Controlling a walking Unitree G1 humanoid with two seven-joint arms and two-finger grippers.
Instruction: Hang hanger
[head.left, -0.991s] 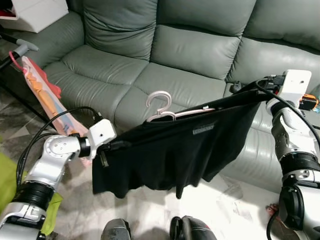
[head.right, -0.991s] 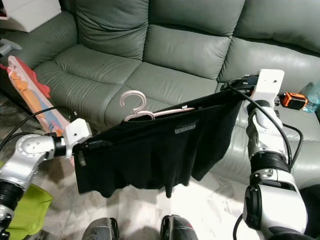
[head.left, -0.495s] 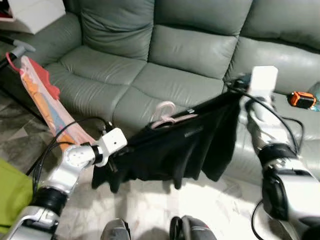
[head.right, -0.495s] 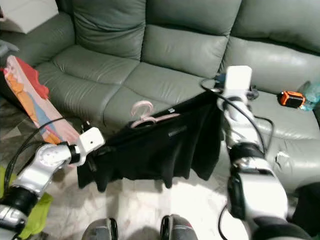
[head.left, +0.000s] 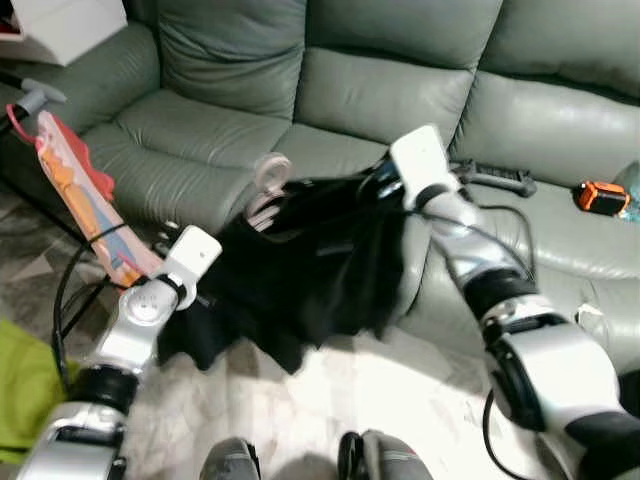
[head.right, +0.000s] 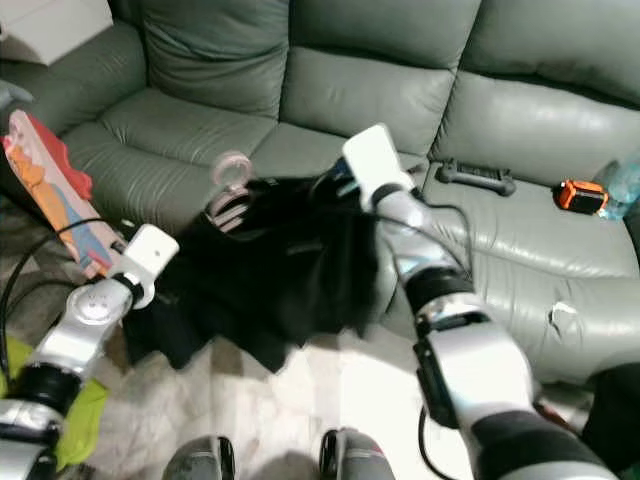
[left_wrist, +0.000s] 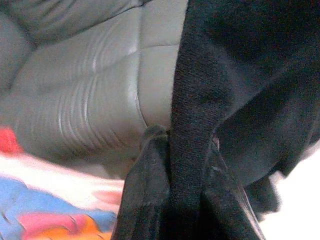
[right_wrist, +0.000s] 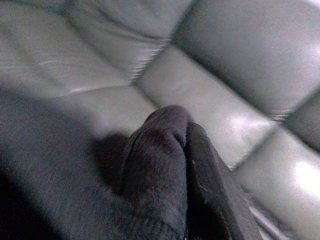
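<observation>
Black garment (head.left: 310, 255) bunches around pale pink hanger (head.left: 268, 180).

Home lounge: grey leather sofa (head.left: 400, 90)

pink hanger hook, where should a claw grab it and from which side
Probably the neck just under the pink hook, coming from above on the sofa side. The hook stands clear above the black garment; the bar below is wrapped in cloth that is pinched out to either side by the left claw and right claw.
</observation>
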